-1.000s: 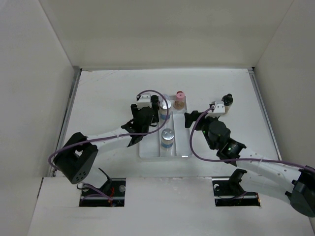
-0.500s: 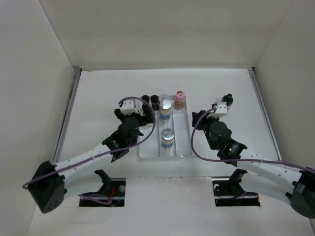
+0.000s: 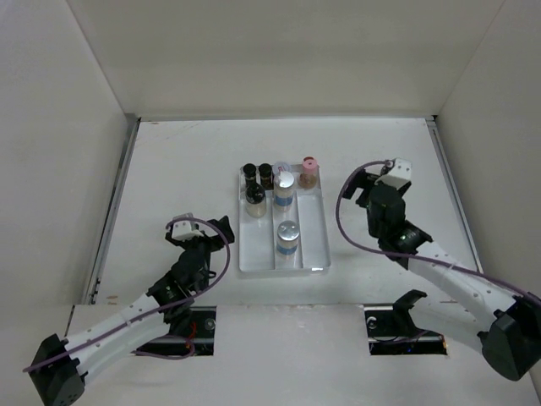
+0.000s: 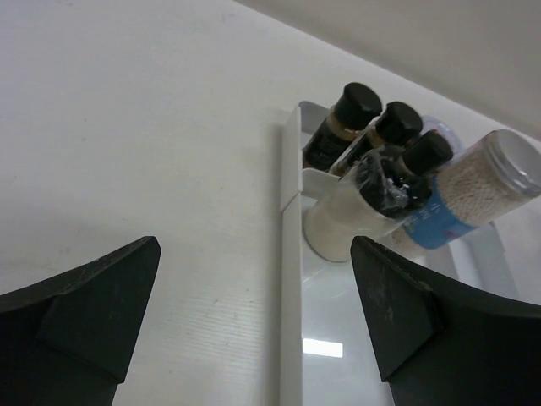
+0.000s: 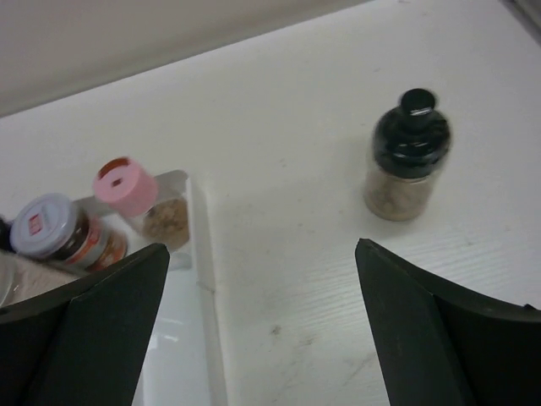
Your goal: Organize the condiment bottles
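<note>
While the left pincer (image 4: 254, 245) gapes empty low over the worktop (image 4: 127, 127), the tray (image 4: 287, 220) wall runs straight ahead of it. Ahead and to its right, three black-capped bottles (image 4: 397, 125) stand bunched in the tray lane nearest it, a grey-lidded bottle (image 4: 473, 182) just beyond them. The right pincer (image 5: 262, 245) is likewise spread and empty. A lone dark bottle (image 5: 407, 161) stands upright on the worktop ahead to its right, apart from the tray. The pink-capped bottle (image 5: 127, 188) sits ahead to its left, in the tray's corner.
</note>
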